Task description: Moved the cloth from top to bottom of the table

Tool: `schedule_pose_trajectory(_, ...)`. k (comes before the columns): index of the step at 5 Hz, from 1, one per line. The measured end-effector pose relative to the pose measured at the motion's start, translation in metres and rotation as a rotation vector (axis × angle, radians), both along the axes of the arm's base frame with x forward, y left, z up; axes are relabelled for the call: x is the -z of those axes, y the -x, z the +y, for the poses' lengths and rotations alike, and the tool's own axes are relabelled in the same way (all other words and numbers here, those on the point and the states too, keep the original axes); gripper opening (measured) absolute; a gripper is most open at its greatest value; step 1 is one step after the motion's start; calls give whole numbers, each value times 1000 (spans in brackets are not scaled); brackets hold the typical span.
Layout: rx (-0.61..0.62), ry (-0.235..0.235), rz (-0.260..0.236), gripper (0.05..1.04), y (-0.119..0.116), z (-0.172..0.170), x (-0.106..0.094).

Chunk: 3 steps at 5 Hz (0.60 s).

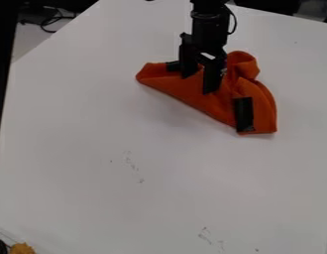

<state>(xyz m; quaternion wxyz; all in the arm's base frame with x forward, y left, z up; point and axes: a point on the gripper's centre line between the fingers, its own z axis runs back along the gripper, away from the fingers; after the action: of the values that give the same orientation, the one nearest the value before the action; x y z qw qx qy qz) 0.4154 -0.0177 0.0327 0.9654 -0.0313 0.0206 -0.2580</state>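
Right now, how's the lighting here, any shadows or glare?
Camera view: soft, fairly even light on the white table, no harsh glare on it; same view, a faint, soft-edged shadow along the orange cloth's lower-left side, and the black hand reads dark against the cloth.

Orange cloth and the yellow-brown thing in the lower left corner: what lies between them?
The camera view shows white tabletop with faint dark marks between the cloth and the yellow-brown thing.
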Motion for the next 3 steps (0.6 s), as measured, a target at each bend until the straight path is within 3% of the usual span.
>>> schedule_pose_trajectory(1, -40, -40, 79, 999, 3, 8, 23)
schedule_pose_trajectory(2, -77, -36, 34, 999, 10, 17, 27)
schedule_pose_trajectory(3, -136, -43, 31, 998, 24, 27, 28)
